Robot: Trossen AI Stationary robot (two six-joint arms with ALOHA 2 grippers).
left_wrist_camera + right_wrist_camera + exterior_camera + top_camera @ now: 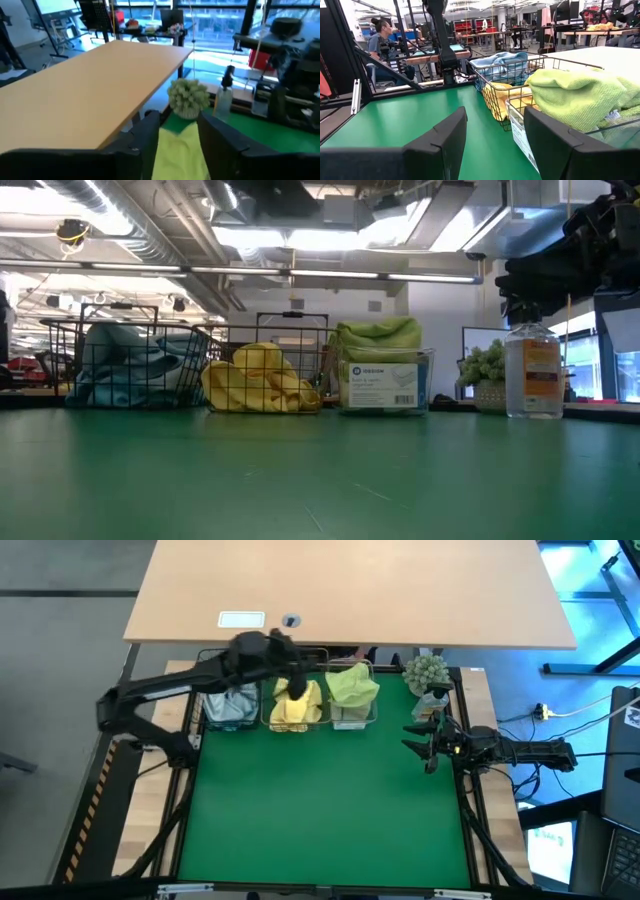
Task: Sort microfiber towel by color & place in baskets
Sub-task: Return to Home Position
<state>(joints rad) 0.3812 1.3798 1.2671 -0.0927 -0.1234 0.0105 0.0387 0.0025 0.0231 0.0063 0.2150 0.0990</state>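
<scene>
- The green worktop (320, 810) fills the middle of the high view, with a pale wooden desk (350, 590) beyond its 12 o'clock edge. No loose cloth shows anywhere on the green.
- The black wire basket (228, 727) sits toward 11 o'clock and holds the blue-grey towels (232, 702).
- The left hand (292, 665) hangs above the basket row, over the yellow load. Its wrist view shows its fingers apart with nothing between them, only green cloth below.
- The middle wire basket (296, 727), at 12 o'clock, holds the yellow towels (298, 708).
- The clear plastic bin (352, 724), just beside it toward 1 o'clock, is piled with green towels (352, 685) that rise over its rim.
- A potted plant (428, 673) and a clear bottle (532, 370) stand near 2 o'clock, outside the baskets.
- The right hand (425, 735) waits at the 3 o'clock edge, fingers spread and empty.
- The sorting looks finished, with each colour in its own basket. What seems left is for the arms to draw back to rest, and the left arm has the longer way to go.
</scene>
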